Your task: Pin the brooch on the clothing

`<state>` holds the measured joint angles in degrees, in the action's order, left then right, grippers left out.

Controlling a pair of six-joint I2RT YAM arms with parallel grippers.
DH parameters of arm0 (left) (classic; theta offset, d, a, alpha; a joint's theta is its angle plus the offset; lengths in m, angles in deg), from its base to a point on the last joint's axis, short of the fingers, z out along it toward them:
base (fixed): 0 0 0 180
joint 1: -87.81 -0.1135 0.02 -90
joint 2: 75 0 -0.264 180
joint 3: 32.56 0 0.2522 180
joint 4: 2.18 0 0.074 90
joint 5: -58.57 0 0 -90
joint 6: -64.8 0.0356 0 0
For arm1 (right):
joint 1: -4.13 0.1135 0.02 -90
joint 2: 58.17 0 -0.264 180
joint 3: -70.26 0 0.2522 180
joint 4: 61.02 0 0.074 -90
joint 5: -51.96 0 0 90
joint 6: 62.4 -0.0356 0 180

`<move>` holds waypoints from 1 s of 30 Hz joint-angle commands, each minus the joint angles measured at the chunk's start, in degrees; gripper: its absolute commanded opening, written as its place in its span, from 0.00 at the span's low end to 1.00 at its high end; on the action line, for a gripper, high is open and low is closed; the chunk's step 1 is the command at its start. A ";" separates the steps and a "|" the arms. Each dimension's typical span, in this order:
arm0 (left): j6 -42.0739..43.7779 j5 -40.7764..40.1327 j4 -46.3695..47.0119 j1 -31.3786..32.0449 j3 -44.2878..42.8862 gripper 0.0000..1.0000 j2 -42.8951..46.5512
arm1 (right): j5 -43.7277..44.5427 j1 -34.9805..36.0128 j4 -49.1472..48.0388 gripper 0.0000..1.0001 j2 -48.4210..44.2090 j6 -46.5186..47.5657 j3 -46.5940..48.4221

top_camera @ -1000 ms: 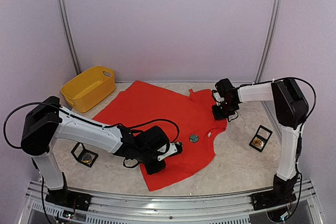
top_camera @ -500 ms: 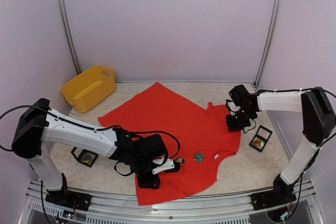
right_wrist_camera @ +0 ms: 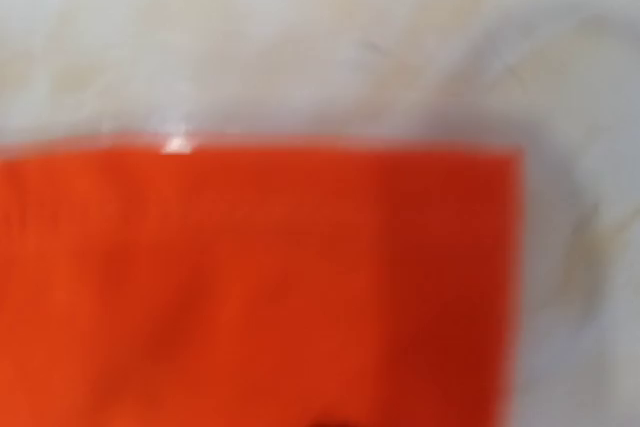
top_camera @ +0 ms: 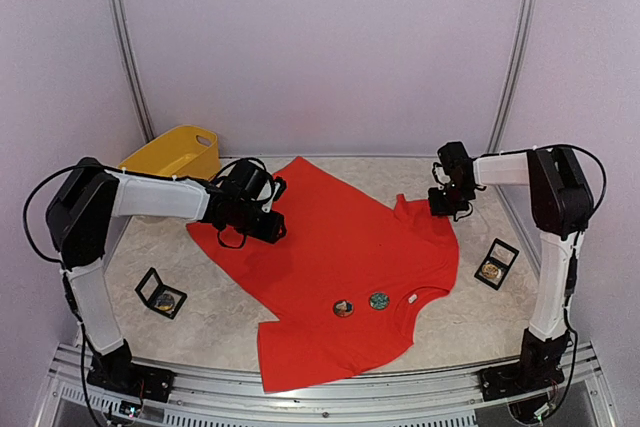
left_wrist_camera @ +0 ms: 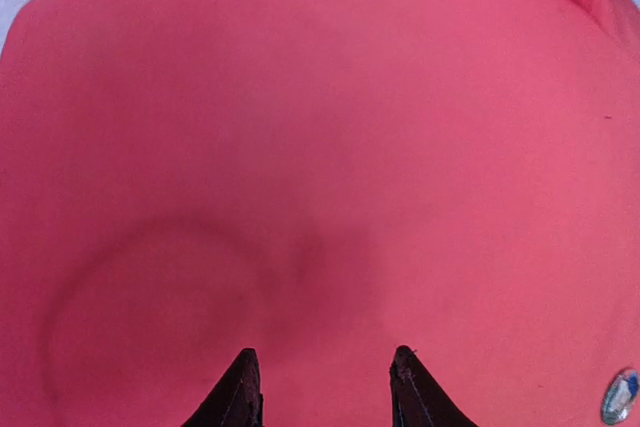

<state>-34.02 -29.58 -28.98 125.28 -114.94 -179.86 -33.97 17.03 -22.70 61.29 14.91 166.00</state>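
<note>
The red T-shirt (top_camera: 330, 247) lies spread flat on the table, with its white neck label (top_camera: 411, 299) near the front right. A teal brooch (top_camera: 378, 300) and a gold-brown brooch (top_camera: 343, 307) lie on it near the collar. My left gripper (top_camera: 274, 227) is open and empty, low over the shirt's back left part; the left wrist view shows its gap (left_wrist_camera: 322, 357) over bare red cloth (left_wrist_camera: 300, 147), with the teal brooch (left_wrist_camera: 620, 396) at the edge. My right gripper (top_camera: 447, 203) is at the shirt's right sleeve; its wrist view shows only blurred cloth (right_wrist_camera: 260, 287) and table top, no fingers.
A yellow basket (top_camera: 175, 155) stands at the back left, partly behind my left arm. A black box with a brooch (top_camera: 161, 294) lies at the front left, another (top_camera: 496, 264) at the right. Metal rails run along the near edge.
My left gripper has left the gold-brown brooch on the shirt beside the teal one and swung back-left across the shirt. My right gripper moved back along the sleeve. The shirt slid right and forward earlier.
</note>
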 commanded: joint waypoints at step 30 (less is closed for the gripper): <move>10.45 -24.61 17.88 14.96 5.03 0.92 12.99 | 15.19 11.26 24.35 0.70 -38.75 -19.80 -23.75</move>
<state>-23.57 -54.19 -10.01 140.01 -110.18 -166.66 -18.38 29.30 -0.34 28.05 3.87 150.21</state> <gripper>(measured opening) 0.923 0.625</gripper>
